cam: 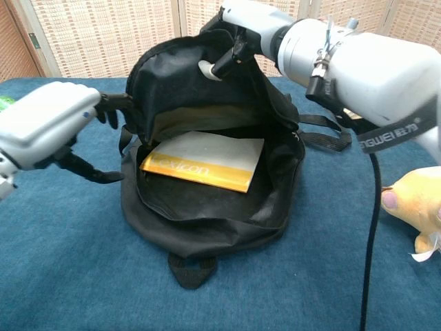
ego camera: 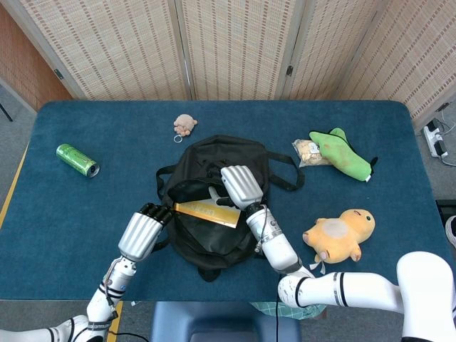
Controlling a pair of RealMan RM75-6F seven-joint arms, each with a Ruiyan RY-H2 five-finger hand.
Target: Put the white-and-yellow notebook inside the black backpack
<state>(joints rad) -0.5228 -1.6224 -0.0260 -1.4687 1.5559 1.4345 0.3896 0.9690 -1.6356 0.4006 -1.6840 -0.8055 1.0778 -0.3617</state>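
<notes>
The black backpack (ego camera: 214,160) (cam: 207,207) lies mid-table with its mouth wide open. Inside it the white-and-yellow notebook (ego camera: 207,212) (cam: 204,161) lies flat, free of both hands. My right hand (ego camera: 241,187) (cam: 241,27) grips the bag's upper flap and holds it raised. To the left of the bag, outside it, my left hand (ego camera: 142,234) (cam: 43,129) has its fingers spread and holds nothing.
A green can (ego camera: 77,159) lies at the far left and a small tan plush (ego camera: 185,125) behind the bag. On the right are a green plush (ego camera: 342,154), a snack bag (ego camera: 306,150) and a yellow plush (ego camera: 339,234) (cam: 413,207).
</notes>
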